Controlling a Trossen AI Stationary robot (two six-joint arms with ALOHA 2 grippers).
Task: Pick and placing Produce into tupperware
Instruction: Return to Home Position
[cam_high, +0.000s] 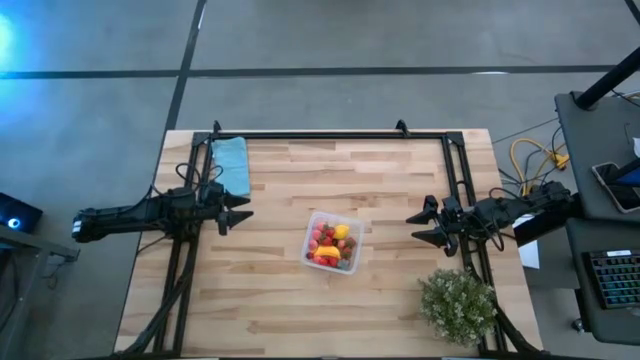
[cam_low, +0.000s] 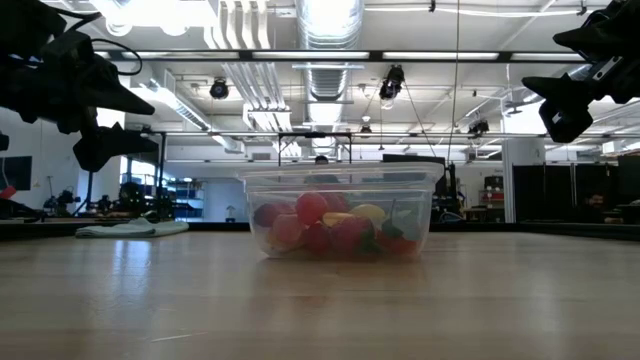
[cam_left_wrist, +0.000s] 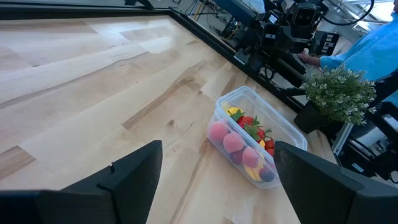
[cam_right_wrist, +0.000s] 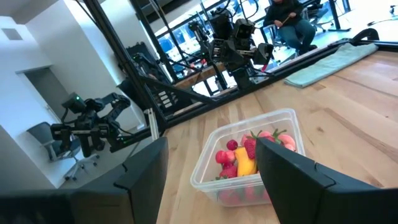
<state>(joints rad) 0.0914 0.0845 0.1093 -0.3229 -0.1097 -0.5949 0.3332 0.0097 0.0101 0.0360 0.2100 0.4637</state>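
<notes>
The clear tupperware (cam_high: 333, 242) rests on its base near the middle of the wooden table. The produce (cam_high: 331, 245), red, pink and yellow-orange pieces, lies inside it and shows through the wall (cam_low: 335, 232). My left gripper (cam_high: 243, 215) hovers open over the table's left part, pointing toward the tub, with nothing between its fingers. My right gripper (cam_high: 418, 227) hovers open over the right part, also pointing toward the tub, and holds nothing. Both wrist views show the tupperware (cam_left_wrist: 254, 142) (cam_right_wrist: 252, 163) ahead of the fingers.
A folded teal cloth (cam_high: 231, 162) lies at the far left of the table. A bushy green potted plant (cam_high: 459, 305) stands at the near right corner. A black frame (cam_high: 330, 134) runs along the table's far and side edges. A seated person (cam_right_wrist: 289, 22) shows beyond the table.
</notes>
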